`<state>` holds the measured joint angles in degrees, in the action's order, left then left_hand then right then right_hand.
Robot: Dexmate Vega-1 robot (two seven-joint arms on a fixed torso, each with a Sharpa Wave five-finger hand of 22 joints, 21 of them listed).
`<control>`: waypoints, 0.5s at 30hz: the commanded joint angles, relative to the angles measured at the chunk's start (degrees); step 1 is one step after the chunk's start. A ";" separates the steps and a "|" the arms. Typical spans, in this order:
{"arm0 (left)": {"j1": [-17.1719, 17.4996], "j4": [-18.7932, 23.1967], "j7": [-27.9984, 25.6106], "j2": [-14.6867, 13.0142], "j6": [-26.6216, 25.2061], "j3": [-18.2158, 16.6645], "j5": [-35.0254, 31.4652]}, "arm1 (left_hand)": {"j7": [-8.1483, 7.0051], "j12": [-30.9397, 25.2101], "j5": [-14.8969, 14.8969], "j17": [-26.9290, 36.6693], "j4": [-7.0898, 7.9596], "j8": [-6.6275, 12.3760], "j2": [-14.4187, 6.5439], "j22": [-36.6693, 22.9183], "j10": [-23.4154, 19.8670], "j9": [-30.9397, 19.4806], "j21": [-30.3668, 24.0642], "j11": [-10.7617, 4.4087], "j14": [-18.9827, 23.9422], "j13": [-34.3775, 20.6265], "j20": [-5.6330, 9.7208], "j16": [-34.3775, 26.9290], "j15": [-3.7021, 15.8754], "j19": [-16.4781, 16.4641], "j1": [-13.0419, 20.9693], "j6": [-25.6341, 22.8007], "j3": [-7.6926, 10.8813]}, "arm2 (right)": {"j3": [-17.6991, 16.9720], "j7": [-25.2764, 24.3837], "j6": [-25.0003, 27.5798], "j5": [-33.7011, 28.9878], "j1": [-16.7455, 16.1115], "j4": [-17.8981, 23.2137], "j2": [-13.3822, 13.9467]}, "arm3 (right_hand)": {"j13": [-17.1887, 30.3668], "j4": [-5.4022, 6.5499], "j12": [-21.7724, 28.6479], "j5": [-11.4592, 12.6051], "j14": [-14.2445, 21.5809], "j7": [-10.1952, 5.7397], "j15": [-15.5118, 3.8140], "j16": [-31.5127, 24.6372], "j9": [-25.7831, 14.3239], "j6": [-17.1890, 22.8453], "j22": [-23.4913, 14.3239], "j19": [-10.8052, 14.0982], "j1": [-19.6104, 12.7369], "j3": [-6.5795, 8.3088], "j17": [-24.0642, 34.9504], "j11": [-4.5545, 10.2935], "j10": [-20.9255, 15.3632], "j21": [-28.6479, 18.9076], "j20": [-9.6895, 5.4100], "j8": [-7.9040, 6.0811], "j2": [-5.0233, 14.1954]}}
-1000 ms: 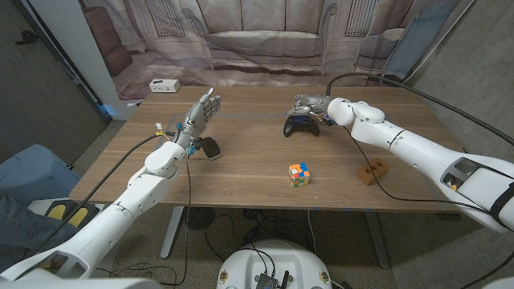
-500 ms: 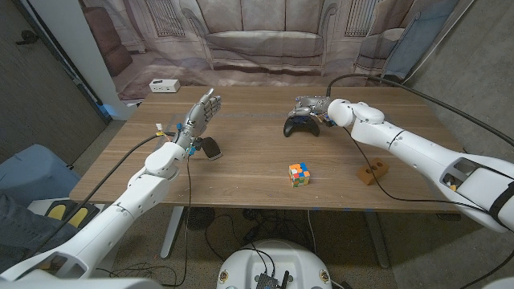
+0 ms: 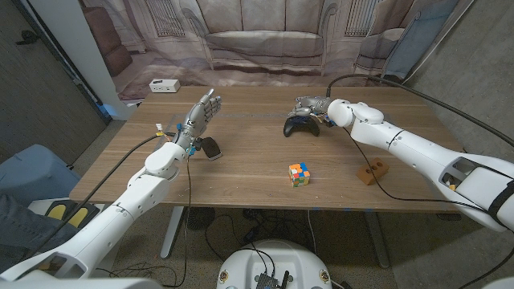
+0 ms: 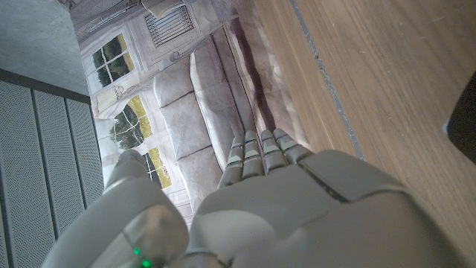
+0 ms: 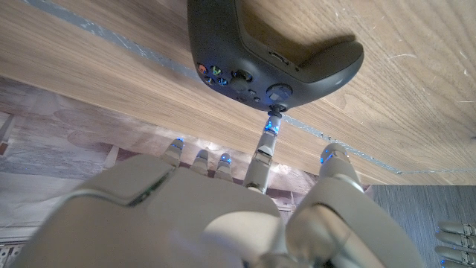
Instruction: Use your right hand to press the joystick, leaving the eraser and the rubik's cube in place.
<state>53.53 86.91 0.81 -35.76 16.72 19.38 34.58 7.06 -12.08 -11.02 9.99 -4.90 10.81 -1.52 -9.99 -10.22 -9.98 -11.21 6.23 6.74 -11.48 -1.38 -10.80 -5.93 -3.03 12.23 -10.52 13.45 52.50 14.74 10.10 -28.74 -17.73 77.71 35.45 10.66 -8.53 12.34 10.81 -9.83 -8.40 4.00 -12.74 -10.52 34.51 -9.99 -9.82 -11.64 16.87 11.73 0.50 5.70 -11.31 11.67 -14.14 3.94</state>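
Right hand (image 3: 309, 105) hovered over the black game controller (image 3: 300, 125) at the table's far side, one finger (image 5: 262, 144) extended onto a thumbstick, others curled. A straight downward push would avoid sliding it. Cube (image 3: 299, 173) sat well apart. Nothing had shifted since a second ago.

Bare wood lies open across the table (image 3: 249, 160) middle between the cube (image 3: 299, 174), the dark eraser (image 3: 211, 148) and the controller (image 3: 301, 126). A wooden block (image 3: 373, 172) sits near the front right edge, a white box (image 3: 165, 85) at the far left
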 commanded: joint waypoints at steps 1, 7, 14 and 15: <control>-0.44 -0.50 0.09 0.29 -0.12 0.17 0.06 | -0.07 -0.05 0.18 0.30 -0.24 0.02 -0.53 -0.25 0.04 -0.32 0.13 -0.17 -0.18 0.07 -0.21 0.15 -0.03 0.10 -0.11 -0.18 -0.02 | -0.08 -0.49 0.02 -0.06 -0.16 0.15 0.35 | 0.19 0.13 0.29 0.06 -5.17 0.02 0.06 -0.47 -0.14 1.07 -0.34 -1.71 -0.22 0.45 0.12 -0.14 -0.54 -0.41 0.36 -0.12 0.08; -0.57 -0.59 0.13 0.38 -0.17 0.29 0.02 | -0.08 0.00 0.18 0.30 -0.27 0.02 -0.54 -0.26 0.19 -0.33 0.15 -0.33 -0.23 0.07 -0.27 0.16 -0.13 0.22 -0.12 -0.17 -0.03 | -0.16 -0.73 -0.39 -0.11 -0.27 0.27 0.52 | 0.18 0.11 0.27 0.07 -4.54 -0.30 -0.40 -0.65 -0.14 2.19 -0.34 -1.39 -0.26 0.49 0.10 -0.06 -0.93 -0.49 0.36 -0.26 0.02; -0.29 -0.22 -0.04 0.26 -0.42 0.28 0.10 | -0.03 0.01 0.17 0.30 -0.30 0.01 -0.58 -0.26 0.24 -0.33 0.13 -0.33 -0.30 0.07 -0.26 0.17 -0.13 0.24 -0.13 -0.17 -0.04 | -0.25 -0.86 -0.57 -0.22 -0.52 0.56 0.72 | 0.18 0.10 0.33 0.08 -4.25 -0.36 -0.47 -0.71 -0.15 3.05 -0.34 -1.19 -0.29 0.53 0.09 0.16 -1.43 -0.53 0.37 -0.38 -0.01; -0.23 -0.15 -0.06 0.23 -0.44 0.27 0.10 | -0.04 0.00 0.17 0.30 -0.30 0.01 -0.58 -0.26 0.21 -0.33 0.12 -0.33 -0.31 0.07 -0.26 0.17 -0.15 0.23 -0.13 -0.16 -0.04 | -0.20 -0.70 -0.57 -0.26 -0.48 0.54 0.72 | 0.18 0.10 0.32 0.08 -4.25 -0.47 -0.49 -0.71 -0.15 3.16 -0.34 -1.15 -0.30 0.53 0.09 0.17 -1.44 -0.53 0.37 -0.39 0.00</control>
<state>53.15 86.51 0.83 -35.50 16.63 19.54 34.61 7.05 -12.08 -11.02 9.99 -4.90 10.81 -1.52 -9.99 -10.02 -9.98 -11.21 6.02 6.75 -11.48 -1.66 -10.80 -5.93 -2.75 12.23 -10.52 13.45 52.46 14.18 9.92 -28.79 -17.86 77.84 35.82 10.67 -8.53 12.34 10.81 -10.06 -8.73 3.77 -12.96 -10.50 36.87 -9.99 -9.82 -11.64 16.87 11.73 0.61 4.59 -11.31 11.67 -14.10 3.94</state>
